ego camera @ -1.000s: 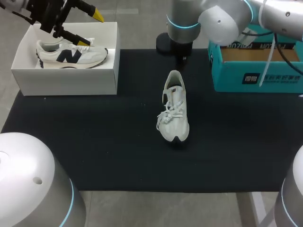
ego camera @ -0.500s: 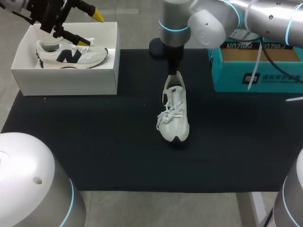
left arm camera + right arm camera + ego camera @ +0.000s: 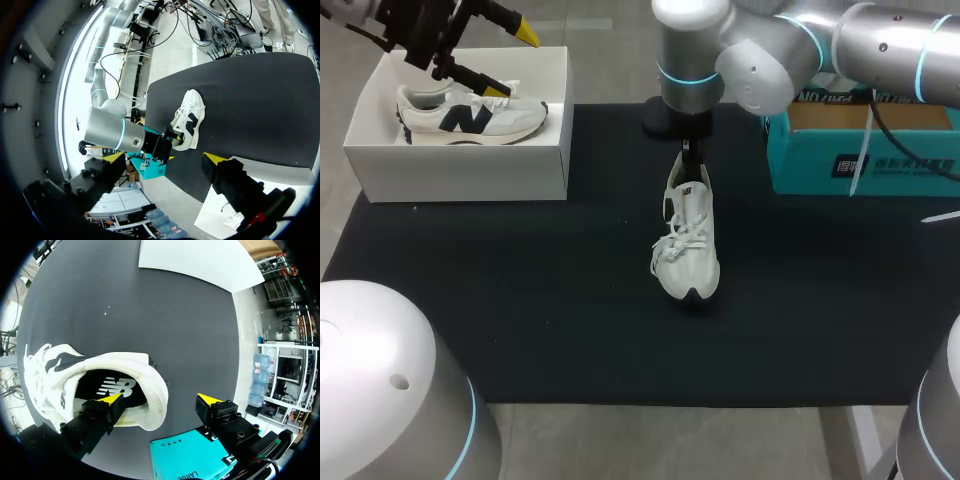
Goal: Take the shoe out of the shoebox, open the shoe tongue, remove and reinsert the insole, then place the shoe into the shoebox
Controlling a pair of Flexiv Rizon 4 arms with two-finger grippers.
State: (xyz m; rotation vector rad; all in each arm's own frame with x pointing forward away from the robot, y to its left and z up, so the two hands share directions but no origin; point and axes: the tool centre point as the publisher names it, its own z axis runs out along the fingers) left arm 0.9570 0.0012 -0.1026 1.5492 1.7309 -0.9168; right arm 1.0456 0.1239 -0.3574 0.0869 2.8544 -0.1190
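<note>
The shoe [image 3: 688, 235] lies in the middle of the table [image 3: 520, 320], heel toward the far edge, with the right gripper [image 3: 159, 399] spread astride that heel; closing there could tip or drag it, since the left gripper [image 3: 166, 157], also spread and empty, hangs well apart at the far left corner.

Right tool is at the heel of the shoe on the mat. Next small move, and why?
Probably lower the right tool slightly and close on the heel wall of the shoe. Its open fingers straddle that wall, one tip over the insole, one outside. That should steady the shoe.
</note>
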